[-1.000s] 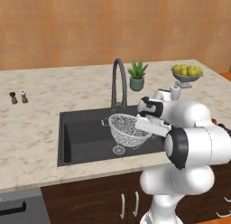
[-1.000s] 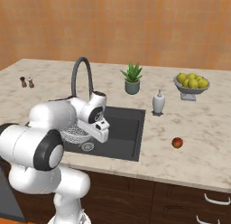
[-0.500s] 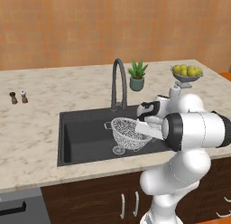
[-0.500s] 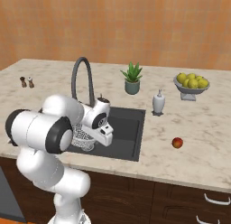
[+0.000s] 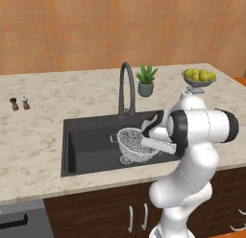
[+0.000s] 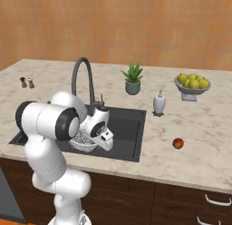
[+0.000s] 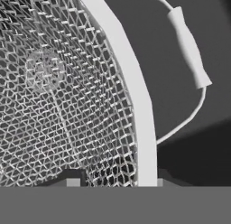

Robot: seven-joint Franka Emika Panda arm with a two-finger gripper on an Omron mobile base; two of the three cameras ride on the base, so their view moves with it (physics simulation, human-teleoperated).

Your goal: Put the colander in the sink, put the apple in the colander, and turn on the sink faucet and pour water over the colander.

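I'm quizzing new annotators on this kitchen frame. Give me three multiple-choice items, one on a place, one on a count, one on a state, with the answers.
1. Where is the small red-orange apple?
A. on the marble counter, right of the sink
B. inside the colander
C. in the fruit bowl

2. How many small shakers stand at the counter's far left?
A. one
B. two
C. four

3. What is the robot's hand doing?
A. hanging open above the faucet
B. closed on the rim of the round white-grey mesh colander over the dark grey sink basin
C. holding the apple

Answers: 1 A, the apple lies on bare counter; 2 B, a dark and a light shaker stand side by side; 3 B, the hand view shows the rim between the fingertips.
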